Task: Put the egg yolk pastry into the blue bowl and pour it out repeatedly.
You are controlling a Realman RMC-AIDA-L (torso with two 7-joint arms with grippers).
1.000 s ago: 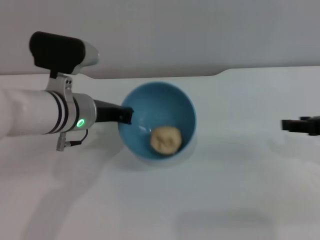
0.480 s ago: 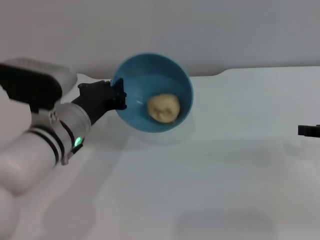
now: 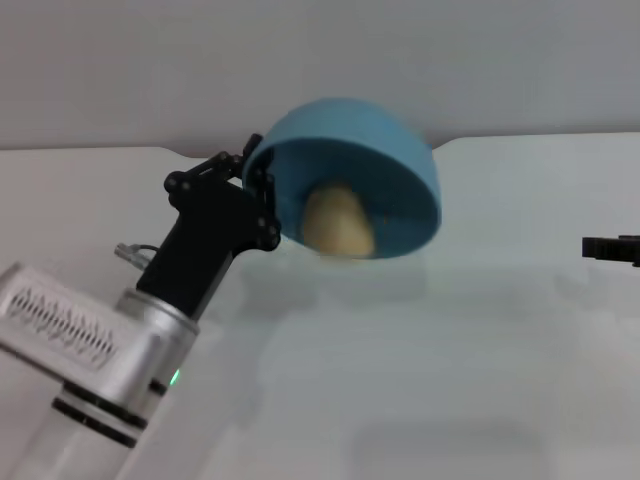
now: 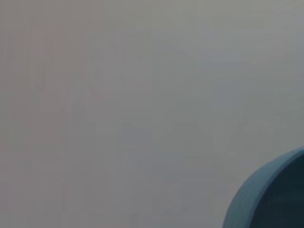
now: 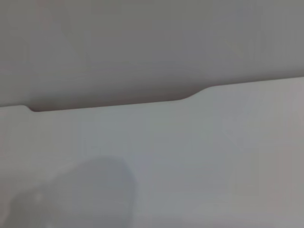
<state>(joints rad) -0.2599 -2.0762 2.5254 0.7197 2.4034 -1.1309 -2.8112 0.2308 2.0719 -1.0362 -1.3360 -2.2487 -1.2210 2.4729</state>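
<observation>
The blue bowl [image 3: 350, 135] is lifted above the white table and tipped far over, its mouth facing toward me. My left gripper [image 3: 262, 205] is shut on the bowl's left rim. The egg yolk pastry [image 3: 338, 222], a pale tan ball, sits at the lower lip of the tipped bowl, partly past the rim. In the left wrist view only a curve of the blue bowl [image 4: 270, 194] shows against the grey wall. My right gripper [image 3: 612, 247] is parked at the far right edge, above the table.
A white table [image 3: 420, 380] spreads under the bowl, with the bowl's shadow just below it. A grey wall runs behind, and the table's back edge [image 5: 118, 103] has a stepped notch.
The left arm has raised the bowl off the table and rolled it onto its side. The pastry has slid from the bowl's bottom toward the rim.
</observation>
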